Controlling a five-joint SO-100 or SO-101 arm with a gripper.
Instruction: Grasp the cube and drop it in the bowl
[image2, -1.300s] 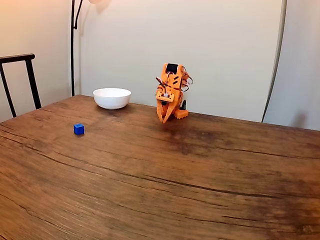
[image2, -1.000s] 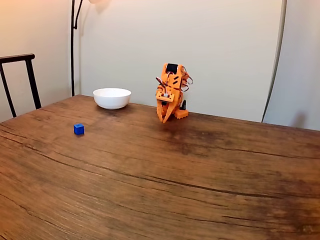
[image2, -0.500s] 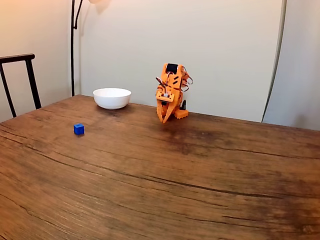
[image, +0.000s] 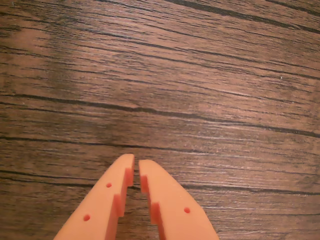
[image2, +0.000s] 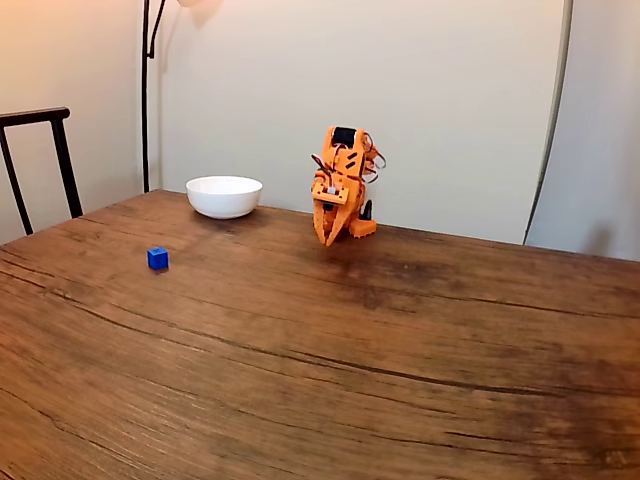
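The end effector is nearly closed and empty; the cube sits well left of the bowl's front on the desk.

Fixed view low across the table toward the wall, wrist view close, looking down on its wood

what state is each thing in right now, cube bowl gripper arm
cube: resting on the table, free, apart from the bowl and the arm
bowl: upright near the table's far edge, inside hidden from the fixed view
gripper: shut, holding nothing, tips just above bare wood
arm: folded up at the table's far edge, gripper pointing down
table: bare dark wood
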